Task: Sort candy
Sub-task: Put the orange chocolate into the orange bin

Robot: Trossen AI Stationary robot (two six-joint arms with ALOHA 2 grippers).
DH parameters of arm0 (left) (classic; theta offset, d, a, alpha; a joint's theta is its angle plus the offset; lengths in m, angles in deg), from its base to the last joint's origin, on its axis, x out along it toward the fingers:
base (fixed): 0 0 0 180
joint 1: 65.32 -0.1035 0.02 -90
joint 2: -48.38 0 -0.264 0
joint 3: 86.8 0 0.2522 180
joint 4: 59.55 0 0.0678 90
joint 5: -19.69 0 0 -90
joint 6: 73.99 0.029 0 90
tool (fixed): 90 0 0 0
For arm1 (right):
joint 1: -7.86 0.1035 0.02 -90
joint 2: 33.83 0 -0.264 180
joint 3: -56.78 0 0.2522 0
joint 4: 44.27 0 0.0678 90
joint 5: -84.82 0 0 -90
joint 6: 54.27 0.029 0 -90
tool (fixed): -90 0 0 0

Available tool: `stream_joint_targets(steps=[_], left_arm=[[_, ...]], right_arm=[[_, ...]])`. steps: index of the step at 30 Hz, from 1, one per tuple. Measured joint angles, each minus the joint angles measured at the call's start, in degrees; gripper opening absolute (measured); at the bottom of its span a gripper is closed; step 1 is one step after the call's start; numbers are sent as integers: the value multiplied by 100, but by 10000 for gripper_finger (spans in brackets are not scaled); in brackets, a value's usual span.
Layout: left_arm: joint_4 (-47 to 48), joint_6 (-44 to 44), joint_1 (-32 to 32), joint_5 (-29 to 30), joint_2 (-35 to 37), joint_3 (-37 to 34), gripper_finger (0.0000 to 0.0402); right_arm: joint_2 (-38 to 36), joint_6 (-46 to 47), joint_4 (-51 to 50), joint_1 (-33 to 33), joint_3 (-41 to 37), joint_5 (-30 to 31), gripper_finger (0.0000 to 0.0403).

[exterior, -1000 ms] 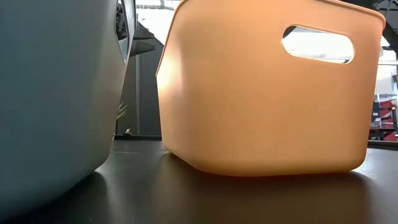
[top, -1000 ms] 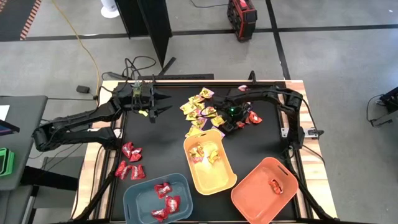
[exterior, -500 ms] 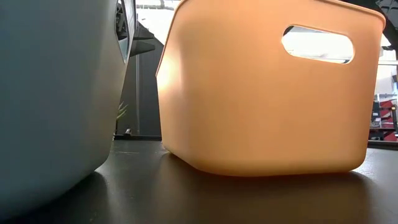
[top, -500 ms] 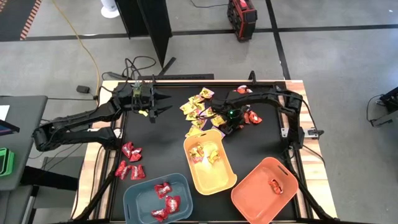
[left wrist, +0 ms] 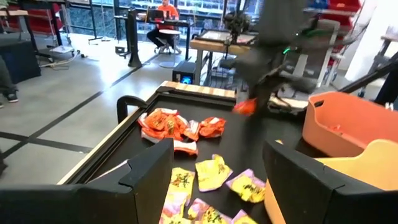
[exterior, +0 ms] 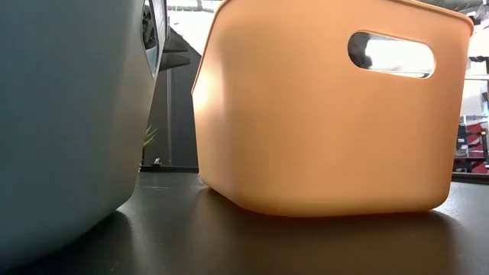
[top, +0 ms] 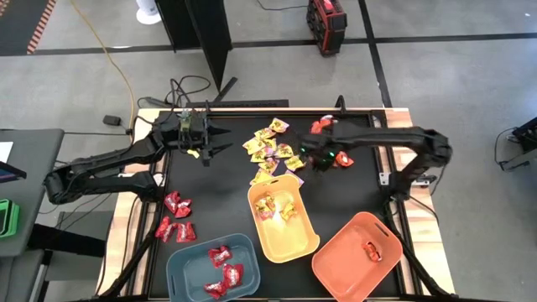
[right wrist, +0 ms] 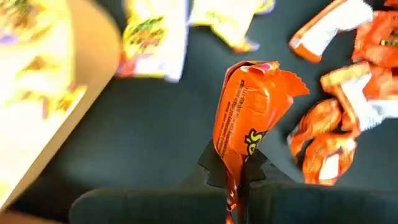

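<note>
In the low view, bins (exterior: pixel 321 114) hide the candy.

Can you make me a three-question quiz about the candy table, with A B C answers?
1. Where is the yellow bin?
A. Between the blue-grey bin and the orange bin
B. Off the table
C. On top of the orange bin

2. What colour is the candy in the right gripper?
A. Green
B. Orange
C. Blue

3. How is the left gripper?
A. Shut on a candy
B. Holding a bin
C. Open and empty

Answers: 1 A, the high view shows the three bins in a row. 2 B, the right wrist view shows an orange wrapper pinched. 3 C, its fingers stand apart with nothing between.
</note>
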Motion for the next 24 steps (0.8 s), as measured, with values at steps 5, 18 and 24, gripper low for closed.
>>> stream_joint_targets(steps=[5, 18, 24], left_arm=[[-16, 105, -7, 220, -253, -4, 241], [-321, -868, -103, 463, -1179, 439, 241], [210, -1196, -98, 808, -1318, 704, 241]], right_arm=[[-763, 953, -109, 1100, -555, 37, 7], [-1832, 4602, -43, 4923, -1200, 150, 7], [-1429, 6127, -124, 5886, -1200, 163, 28]])
